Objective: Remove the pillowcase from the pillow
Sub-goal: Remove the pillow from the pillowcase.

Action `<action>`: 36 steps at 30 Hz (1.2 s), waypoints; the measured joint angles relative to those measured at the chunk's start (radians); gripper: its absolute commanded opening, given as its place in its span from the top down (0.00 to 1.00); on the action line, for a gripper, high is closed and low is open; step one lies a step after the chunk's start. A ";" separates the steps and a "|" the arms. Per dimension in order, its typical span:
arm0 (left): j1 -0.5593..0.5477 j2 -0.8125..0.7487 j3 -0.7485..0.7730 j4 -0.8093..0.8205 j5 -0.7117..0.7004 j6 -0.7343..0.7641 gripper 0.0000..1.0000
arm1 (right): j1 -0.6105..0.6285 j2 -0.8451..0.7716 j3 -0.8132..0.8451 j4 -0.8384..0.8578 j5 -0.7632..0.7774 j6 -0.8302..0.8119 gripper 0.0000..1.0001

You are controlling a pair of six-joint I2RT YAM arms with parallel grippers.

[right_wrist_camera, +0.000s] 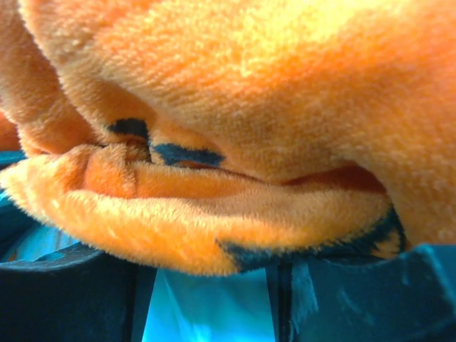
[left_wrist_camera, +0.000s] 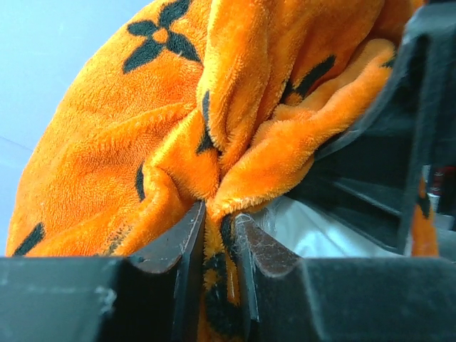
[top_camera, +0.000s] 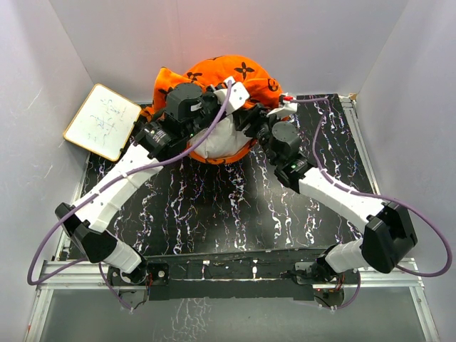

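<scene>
The orange pillowcase (top_camera: pixel 235 75) with black motifs is bunched at the far middle of the table. The white pillow (top_camera: pixel 226 139) bulges out of its near opening. My left gripper (top_camera: pixel 216 114) is shut on a fold of the pillowcase (left_wrist_camera: pixel 214 142), the plush pinched between its fingers (left_wrist_camera: pixel 187 242); white pillow (left_wrist_camera: pixel 320 239) shows beside them. My right gripper (top_camera: pixel 251 121) is at the opening from the right. In the right wrist view its fingers (right_wrist_camera: pixel 342 296) stand partly apart with pale pillow cloth (right_wrist_camera: pixel 208 306) filling the gap, and the pillowcase hem (right_wrist_camera: pixel 185 228) lies over the tips.
A white board with a tan frame (top_camera: pixel 102 121) lies at the far left, partly off the black marbled tabletop (top_camera: pixel 235 206). Grey walls close in the left, back and right. Purple cables trail from both arms.
</scene>
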 measured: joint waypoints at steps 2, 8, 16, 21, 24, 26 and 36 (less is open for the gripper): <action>0.002 -0.001 0.024 -0.034 0.019 -0.034 0.88 | 0.000 0.021 0.011 0.013 -0.002 0.009 0.41; 0.014 -0.026 0.052 -0.105 0.104 -0.112 0.51 | 0.001 0.071 0.028 0.093 -0.023 0.039 0.66; 0.010 -0.130 -0.126 -0.037 0.126 0.060 0.12 | 0.009 0.114 0.044 0.180 -0.158 0.079 0.92; 0.006 -0.151 -0.231 0.060 0.091 0.206 0.17 | 0.010 0.113 0.027 0.192 -0.201 0.084 0.92; 0.001 -0.151 -0.288 0.187 0.058 0.288 0.19 | 0.011 0.111 0.027 0.195 -0.216 0.082 0.92; 0.000 -0.150 -0.319 0.267 0.046 0.335 0.20 | 0.015 0.111 0.026 0.199 -0.219 0.077 0.92; -0.001 -0.003 -0.197 0.409 0.041 0.368 0.48 | 0.059 0.081 -0.041 0.248 -0.151 0.030 0.92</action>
